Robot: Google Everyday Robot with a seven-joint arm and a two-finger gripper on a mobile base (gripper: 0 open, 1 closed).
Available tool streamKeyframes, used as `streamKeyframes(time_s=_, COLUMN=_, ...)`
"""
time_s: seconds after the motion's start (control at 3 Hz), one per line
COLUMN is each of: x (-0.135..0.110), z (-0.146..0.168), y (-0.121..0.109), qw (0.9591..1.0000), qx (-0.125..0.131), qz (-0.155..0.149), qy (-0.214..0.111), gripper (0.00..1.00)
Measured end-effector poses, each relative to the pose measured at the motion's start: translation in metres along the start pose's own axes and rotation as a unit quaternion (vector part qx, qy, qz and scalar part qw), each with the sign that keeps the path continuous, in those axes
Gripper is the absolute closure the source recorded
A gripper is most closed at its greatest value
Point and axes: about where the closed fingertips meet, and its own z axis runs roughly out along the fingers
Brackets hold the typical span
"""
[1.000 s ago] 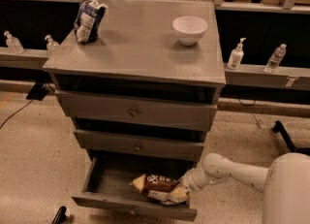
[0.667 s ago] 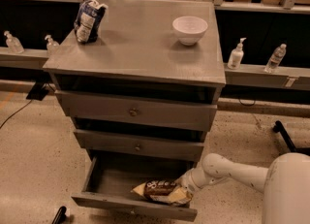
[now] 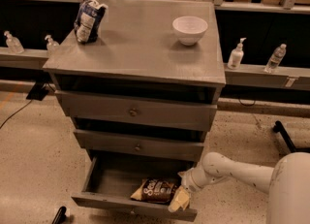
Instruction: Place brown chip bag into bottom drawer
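Resting inside the open bottom drawer [image 3: 127,202], the brown chip bag [image 3: 155,190] appears placed. Pincer [image 3: 180,198] at its right end; grip state cannot be told. Withdrawal is outstanding.

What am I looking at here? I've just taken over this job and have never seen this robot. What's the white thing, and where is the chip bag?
There are several pictures. One looks down at the front of a grey cabinet; where the camera is mounted is not known. The white shape at lower right is the robot's body. Its single arm reaches left into the open bottom drawer. The gripper, at the arm's tip, sits at the right end of the brown chip bag, which lies inside the drawer near its front. Whether the gripper grips the bag cannot be told. On the cabinet top are a blue and white bag and a white bowl. Small bottles stand on the ledge behind.
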Motion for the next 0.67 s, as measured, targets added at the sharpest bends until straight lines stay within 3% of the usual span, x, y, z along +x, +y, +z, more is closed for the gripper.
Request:
streamKeyframes(time_s=0.33, x=0.0, z=-0.033, y=0.008, qw=0.9983, qx=0.003, qz=-0.058, qy=-0.005, gripper=0.0)
streamKeyframes(time_s=0.67, x=0.015, z=-0.069, y=0.009, qw=0.9922, qx=0.003, qz=-0.123, qy=-0.019, gripper=0.0)
